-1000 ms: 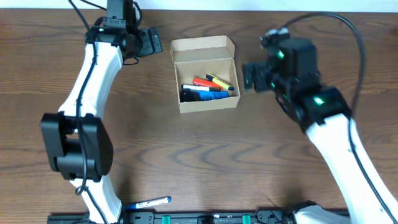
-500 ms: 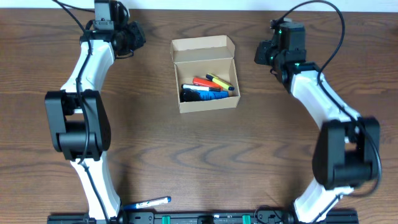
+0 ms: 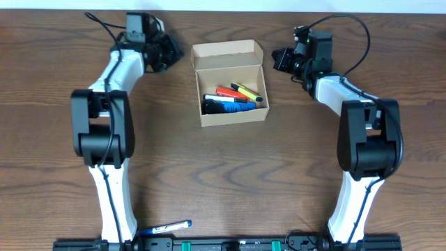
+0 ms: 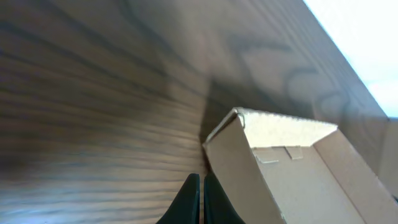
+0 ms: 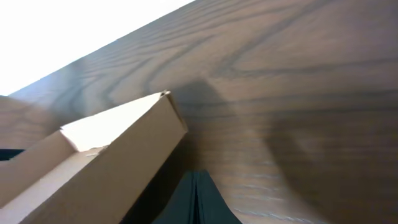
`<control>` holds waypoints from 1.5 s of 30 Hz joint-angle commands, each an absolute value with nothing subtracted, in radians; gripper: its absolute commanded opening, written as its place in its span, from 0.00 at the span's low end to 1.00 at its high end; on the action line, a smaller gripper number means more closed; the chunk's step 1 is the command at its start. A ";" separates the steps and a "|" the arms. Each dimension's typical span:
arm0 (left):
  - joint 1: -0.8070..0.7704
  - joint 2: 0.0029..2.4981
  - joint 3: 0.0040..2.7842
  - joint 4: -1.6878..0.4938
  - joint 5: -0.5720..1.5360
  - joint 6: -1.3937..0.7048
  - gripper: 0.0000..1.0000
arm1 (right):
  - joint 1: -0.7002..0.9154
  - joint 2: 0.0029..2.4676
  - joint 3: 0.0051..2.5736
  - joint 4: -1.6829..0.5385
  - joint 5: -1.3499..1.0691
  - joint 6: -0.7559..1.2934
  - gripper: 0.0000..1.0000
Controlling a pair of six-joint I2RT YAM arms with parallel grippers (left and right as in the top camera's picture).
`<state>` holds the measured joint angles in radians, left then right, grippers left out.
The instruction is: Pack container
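Note:
The container (image 3: 230, 115) is a tan cardboard box in the middle of the table. Its flap lid (image 3: 226, 53) stands open at the back. Several pens (image 3: 233, 97) lie inside: orange, yellow, blue and black. My left gripper (image 3: 171, 52) is shut and empty, just left of the lid. In the left wrist view the shut gripper (image 4: 200, 178) points at the container's corner (image 4: 273, 168). My right gripper (image 3: 279, 59) is also shut and empty, to the right of the lid. In the right wrist view it (image 5: 196, 175) sits low beside the container's wall (image 5: 106, 171).
A blue pen (image 3: 167, 227) lies on the table near the front edge, left of centre. A black rail (image 3: 230, 244) runs along the front edge. The table's back edge is close behind both grippers.
Both grippers have gone from open to shut. The right arm has pulled back from the box's right side to the rear, and both arms have folded so that their grippers flank the lid.

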<state>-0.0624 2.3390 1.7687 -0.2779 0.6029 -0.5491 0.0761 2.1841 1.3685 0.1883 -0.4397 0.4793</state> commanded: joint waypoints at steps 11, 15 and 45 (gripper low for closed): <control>-0.073 2.413 1.792 -0.197 0.785 -0.636 0.05 | 0.148 2.283 1.433 0.236 -0.585 0.591 0.01; -0.073 2.413 1.801 -0.166 0.838 -0.635 0.05 | 0.151 2.283 1.447 0.236 -0.626 0.591 0.01; -0.057 2.349 1.956 -0.190 1.067 -0.454 0.06 | 0.038 2.281 1.451 0.736 -1.267 0.762 0.01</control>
<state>-0.0616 2.3939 1.9320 -0.1810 1.0264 -0.5144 0.0425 2.2738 1.4326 0.6991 -1.1610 0.6853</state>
